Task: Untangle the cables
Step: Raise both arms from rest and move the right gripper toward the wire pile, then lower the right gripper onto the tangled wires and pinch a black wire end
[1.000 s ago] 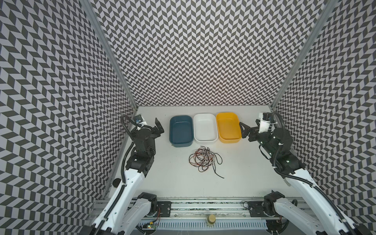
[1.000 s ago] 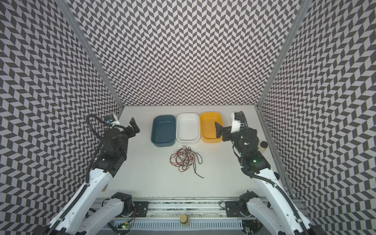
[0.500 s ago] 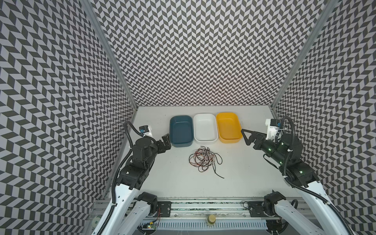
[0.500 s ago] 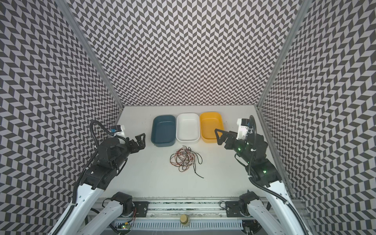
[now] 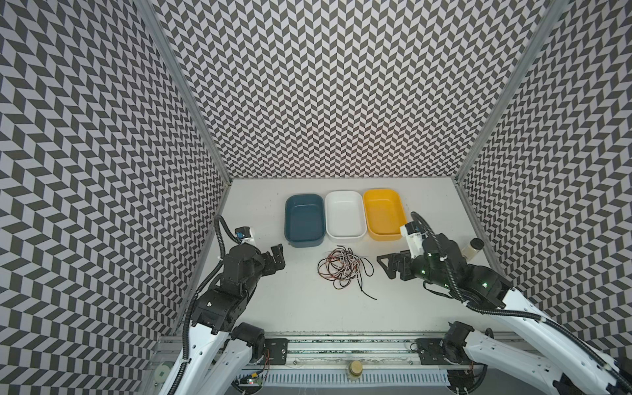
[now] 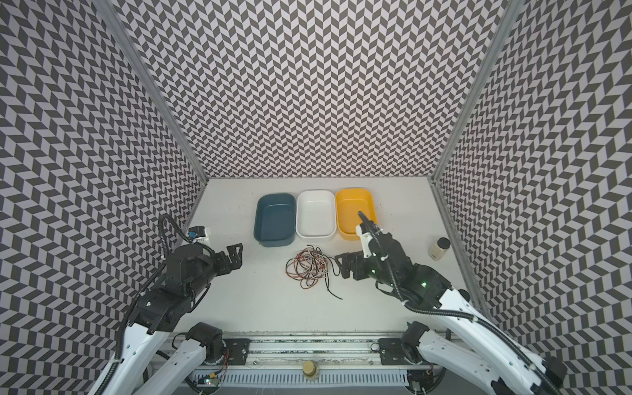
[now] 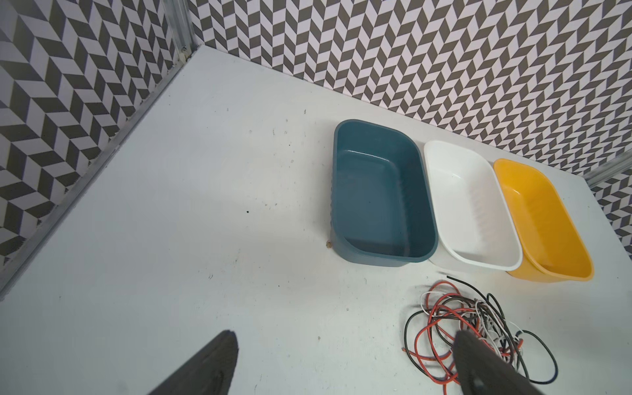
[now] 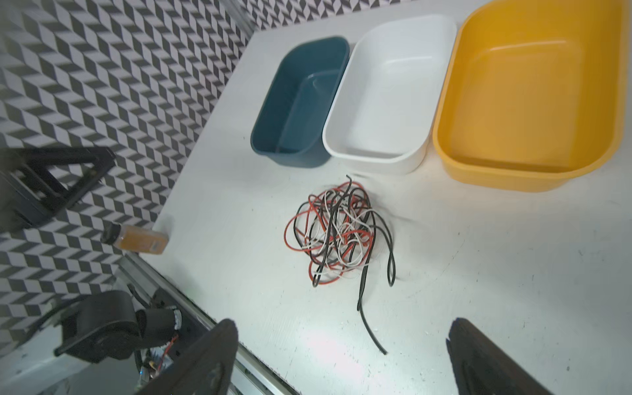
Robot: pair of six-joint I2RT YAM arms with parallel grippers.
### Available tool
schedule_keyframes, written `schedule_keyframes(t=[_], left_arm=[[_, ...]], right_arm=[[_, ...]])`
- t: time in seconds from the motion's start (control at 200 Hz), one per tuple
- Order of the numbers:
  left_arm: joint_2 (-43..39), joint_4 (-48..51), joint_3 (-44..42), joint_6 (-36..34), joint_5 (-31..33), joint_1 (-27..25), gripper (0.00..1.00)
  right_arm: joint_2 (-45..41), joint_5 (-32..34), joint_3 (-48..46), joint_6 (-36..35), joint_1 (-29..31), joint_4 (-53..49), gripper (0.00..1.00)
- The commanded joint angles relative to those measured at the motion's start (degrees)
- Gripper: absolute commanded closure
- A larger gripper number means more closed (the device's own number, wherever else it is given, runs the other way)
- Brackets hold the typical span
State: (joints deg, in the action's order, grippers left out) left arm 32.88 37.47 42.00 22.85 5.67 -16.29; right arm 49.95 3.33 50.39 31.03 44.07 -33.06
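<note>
The pale grey table (image 5: 273, 307) carries everything, and the white rectangular plastic tub (image 5: 343, 215) at its back serves as the marker for the rest.

The left gripper (image 5: 277, 254) hangs well to the left of the white tub and nearer the front rail. Its jaws are spread wide, and the left wrist view shows nothing held between them. The right gripper (image 5: 388, 266) sits to the right of the white tub and in front of it, its jaws also wide apart with nothing between them, pointing in toward the middle of the table.

A dark teal rectangular plastic tub (image 5: 304, 219) touches the white tub on its left, and a yellow rectangular plastic tub (image 5: 383, 213) touches it on its right. All three are empty.

The cables (image 5: 342, 268), thin black, white and red-orange wires, lie in one knotted heap just in front of the white tub, between the two grippers and touched by neither. One loose black end (image 5: 367, 294) trails out of the heap toward the front rail.

A small clear jar with a dark lid (image 5: 473, 248) stands far to the right of the white tub, near the side wall.

By my reading the task has not begun: no wire is separated, no tub is filled, and every strand has yet to be pulled free.
</note>
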Motion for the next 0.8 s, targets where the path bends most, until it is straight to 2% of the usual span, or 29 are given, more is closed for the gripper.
schedule_keyframes(t=[0.0, 0.205, 0.446, 0.791], left_arm=[[1.17, 1.32, -0.45, 0.10, 2.25, -1.10, 0.00], [3.37, 2.47, 0.22, -0.44, 3.97, -2.64, 0.00], [3.84, 2.88, 0.31, -0.82, 5.65, -4.37, 0.00], [5.89, 3.65, 0.76, -1.32, 6.54, -6.51, 0.00]], right_arm=[[3.70, 7.06, -1.12, 1.17, 4.73, 0.72, 0.07], [13.37, 3.95, -0.34, 1.04, 6.97, 5.63, 0.20], [24.45, 1.09, 4.82, -0.33, 7.17, 6.46, 0.45], [34.84, 0.45, 10.19, -0.86, 7.69, 6.57, 0.55]])
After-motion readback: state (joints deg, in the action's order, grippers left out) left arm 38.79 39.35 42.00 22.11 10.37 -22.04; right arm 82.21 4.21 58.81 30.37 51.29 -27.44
